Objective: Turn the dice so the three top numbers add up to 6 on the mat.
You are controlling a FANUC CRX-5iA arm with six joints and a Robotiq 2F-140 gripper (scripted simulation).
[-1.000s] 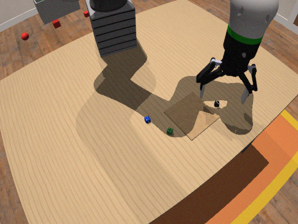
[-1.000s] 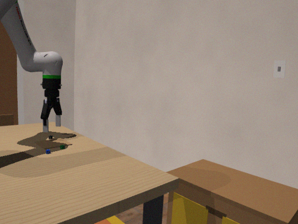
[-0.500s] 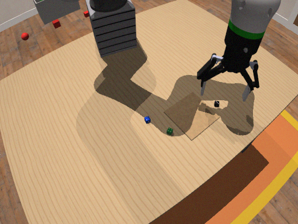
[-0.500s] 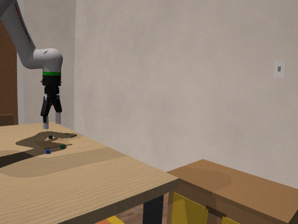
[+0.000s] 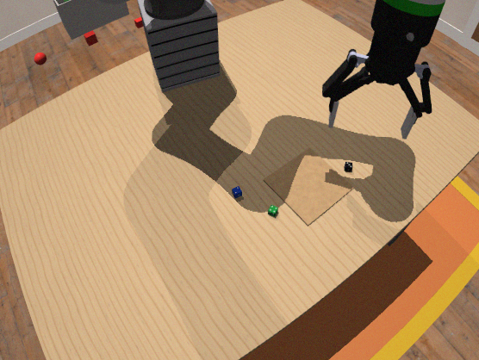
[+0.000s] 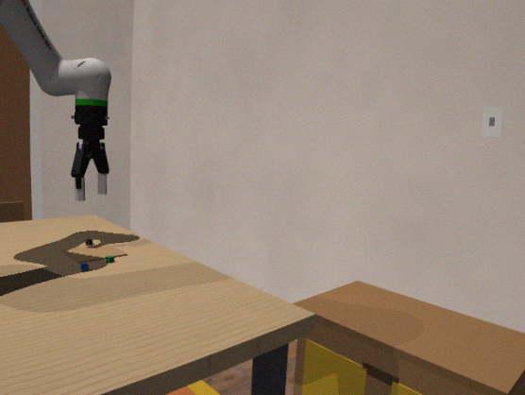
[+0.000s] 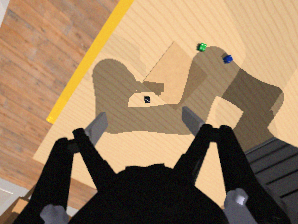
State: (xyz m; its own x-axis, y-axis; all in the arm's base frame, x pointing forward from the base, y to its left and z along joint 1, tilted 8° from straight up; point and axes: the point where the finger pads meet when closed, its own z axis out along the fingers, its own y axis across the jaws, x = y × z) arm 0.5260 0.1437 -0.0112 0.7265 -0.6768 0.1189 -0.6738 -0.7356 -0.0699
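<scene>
A tan square mat (image 5: 314, 195) (image 7: 170, 67) (image 6: 106, 250) lies flat on the wooden table. A black die (image 5: 348, 166) (image 7: 146, 99) (image 6: 89, 242) lies on the table just off the mat's far right edge. A green die (image 5: 272, 210) (image 7: 202, 47) (image 6: 110, 259) lies just off the mat's near left edge. A blue die (image 5: 236, 192) (image 7: 227, 58) (image 6: 84, 267) lies farther left on the table. All three are off the mat. The top faces are too small to read. My gripper (image 5: 368, 128) (image 6: 91, 191) (image 7: 144, 115) is open and empty, high above the black die.
The arm's dark grey ribbed base (image 5: 183, 43) stands at the table's back. A red cube (image 5: 90, 38) and a red ball (image 5: 40, 58) lie on the floor beyond. The table's right edge is close to the mat. A low wooden bench (image 6: 415, 326) stands beside the table.
</scene>
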